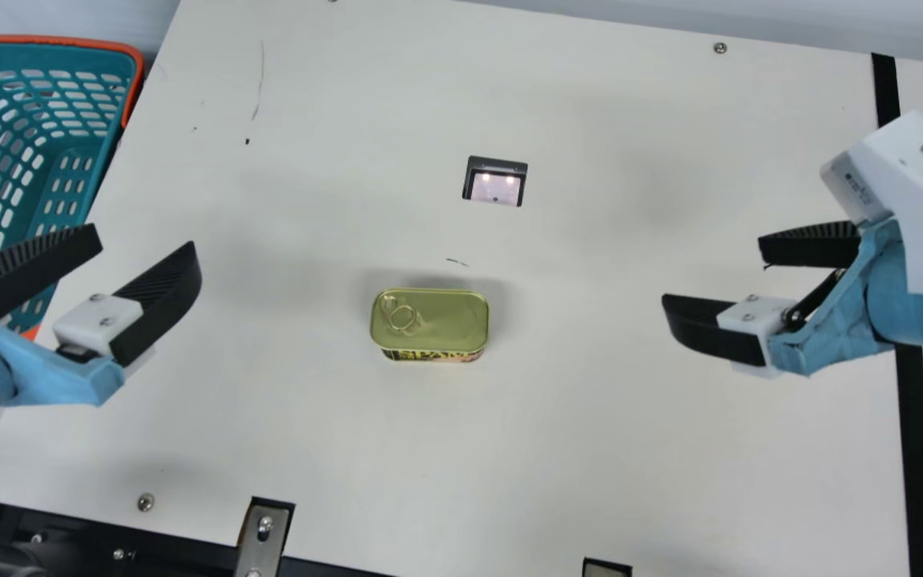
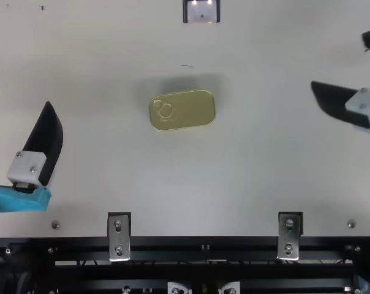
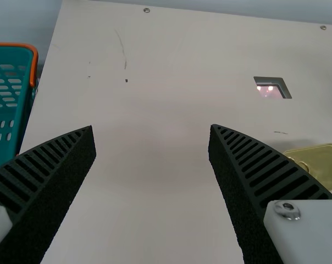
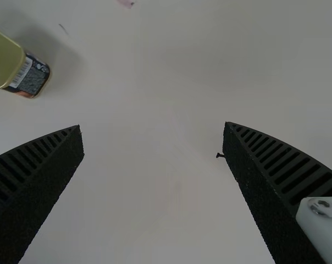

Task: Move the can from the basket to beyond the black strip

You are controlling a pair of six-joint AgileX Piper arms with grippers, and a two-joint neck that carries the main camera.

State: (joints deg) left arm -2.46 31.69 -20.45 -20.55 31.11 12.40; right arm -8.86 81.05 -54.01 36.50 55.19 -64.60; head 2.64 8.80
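The can (image 1: 445, 316), gold-topped with a ring pull, stands upright on the table between the two arms; the top view has the can (image 2: 182, 110) as well. At the main view's left, my left gripper (image 1: 147, 234) is open, left of the can; in its wrist view the left gripper (image 3: 151, 129) has bare table between its fingers. My right gripper (image 1: 710, 268) is open to the can's right, and in its wrist view the right gripper (image 4: 153, 125) holds nothing. The teal basket (image 1: 69, 144) is at the far left. The black strip (image 1: 914, 449) runs along the right, partly behind the right arm.
A dark-framed square recess (image 1: 495, 181) lies in the table (image 1: 590, 449) beyond the can. Metal brackets (image 1: 264, 537) sit at the near edge, and small screws dot the tabletop.
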